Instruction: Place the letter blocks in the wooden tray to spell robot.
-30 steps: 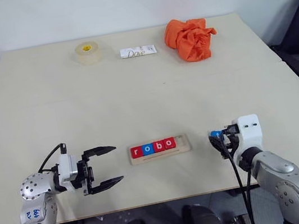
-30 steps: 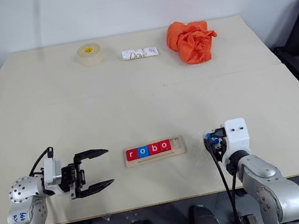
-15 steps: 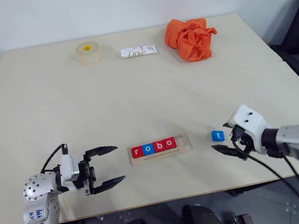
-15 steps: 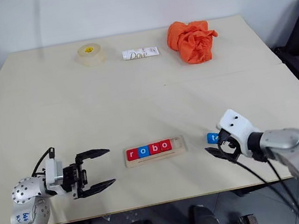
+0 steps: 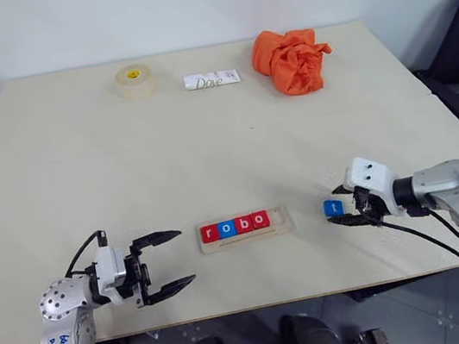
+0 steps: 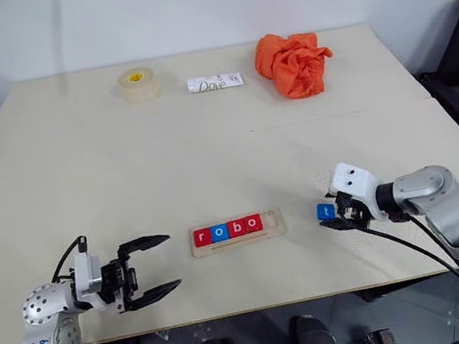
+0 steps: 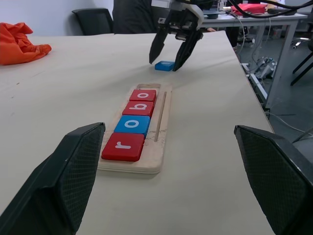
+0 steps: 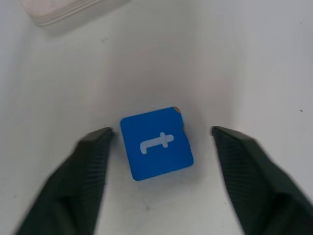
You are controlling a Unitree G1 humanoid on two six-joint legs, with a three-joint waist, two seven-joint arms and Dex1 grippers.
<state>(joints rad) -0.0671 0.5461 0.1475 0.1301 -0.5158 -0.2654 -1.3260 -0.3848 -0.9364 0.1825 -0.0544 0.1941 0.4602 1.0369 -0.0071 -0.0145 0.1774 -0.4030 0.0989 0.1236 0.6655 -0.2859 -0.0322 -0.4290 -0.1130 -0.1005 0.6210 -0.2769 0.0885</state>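
Currently the wooden tray (image 5: 245, 227) sits near the table's (image 5: 208, 149) front edge, about mid-width, holding four letter blocks (image 5: 234, 225) reading r, o, b, o, with the right-end slot bare; the blue t block (image 5: 333, 207) lies flat on the table just right of the tray; right gripper (image 5: 340, 205) straddles it, fingers apart, one finger close to its side, not clamped; left gripper (image 5: 164, 263) wide, holding nothing, near the front-left edge; tape roll (image 5: 135, 80), Dove packet (image 5: 212, 79), orange cloth (image 5: 290, 58) along the far edge.

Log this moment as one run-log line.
tray: r-o-b-o seated, end slot free | t block: on table, right of tray | right pincer: open, straddling t block | left pincer: open, empty
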